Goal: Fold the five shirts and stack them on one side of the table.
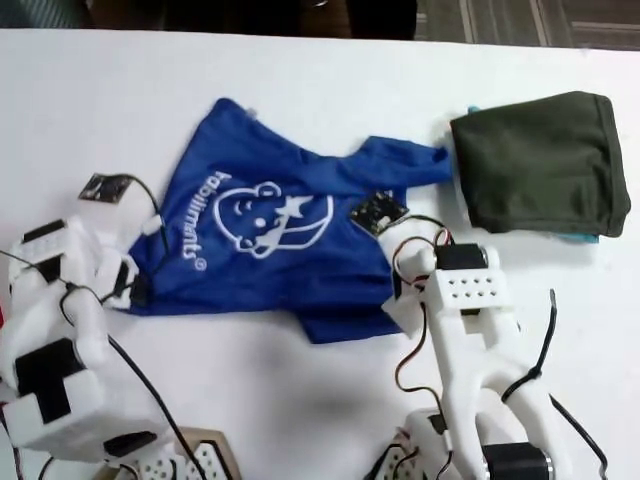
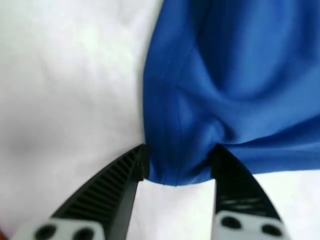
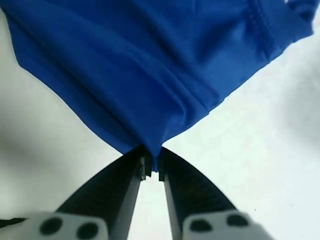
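With the left gripper (image 2: pixel 180 155) part-closed around a bunched hem of the blue cotton shirt with white cartoon print (image 1: pixel 270 240), spread on the white table (image 1: pixel 100 80), and the right gripper (image 3: pixel 150 161) pinched nearly shut on its opposite edge, both should, by this evidence, lift level and together for a clean fold.

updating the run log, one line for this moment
blue shirt: spread on table, not folded | left gripper: shut on its edge | right gripper: shut on a corner | dark green shirt: folded, far right
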`<state>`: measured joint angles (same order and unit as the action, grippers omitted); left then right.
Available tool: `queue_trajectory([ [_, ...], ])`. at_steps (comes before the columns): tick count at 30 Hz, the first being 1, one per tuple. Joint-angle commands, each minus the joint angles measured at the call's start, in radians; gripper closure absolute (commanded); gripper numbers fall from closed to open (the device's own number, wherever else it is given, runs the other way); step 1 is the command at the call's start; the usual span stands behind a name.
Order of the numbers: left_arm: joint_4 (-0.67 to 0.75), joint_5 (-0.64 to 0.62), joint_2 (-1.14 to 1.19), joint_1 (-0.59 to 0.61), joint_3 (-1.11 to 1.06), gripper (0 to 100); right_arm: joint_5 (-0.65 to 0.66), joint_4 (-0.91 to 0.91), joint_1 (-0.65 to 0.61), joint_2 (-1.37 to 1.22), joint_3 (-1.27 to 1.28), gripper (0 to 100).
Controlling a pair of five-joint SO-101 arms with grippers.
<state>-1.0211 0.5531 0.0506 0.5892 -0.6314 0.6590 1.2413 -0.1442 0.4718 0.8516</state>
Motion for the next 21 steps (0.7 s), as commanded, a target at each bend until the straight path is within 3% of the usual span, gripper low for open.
queue_trajectory([
  [1, -0.049, 0.002, 0.046, 0.009, 0.036, 79, 0.006, 0.008, 0.005, 0.036, -0.023, 98.1],
  [4, -0.066, 0.003, 0.046, -0.009, 0.033, 80, 0.006, 0.01, 0.005, 0.036, -0.026, 98.1],
  [8, -0.084, -0.003, 0.046, -0.048, 0.033, 99, 0.006, 0.012, 0.005, 0.096, -0.026, 98.1],
  [21, -0.109, -0.106, 0.043, -0.16, 0.044, 97, -0.058, -0.062, -0.005, 0.292, 0.08, 98.1],
])
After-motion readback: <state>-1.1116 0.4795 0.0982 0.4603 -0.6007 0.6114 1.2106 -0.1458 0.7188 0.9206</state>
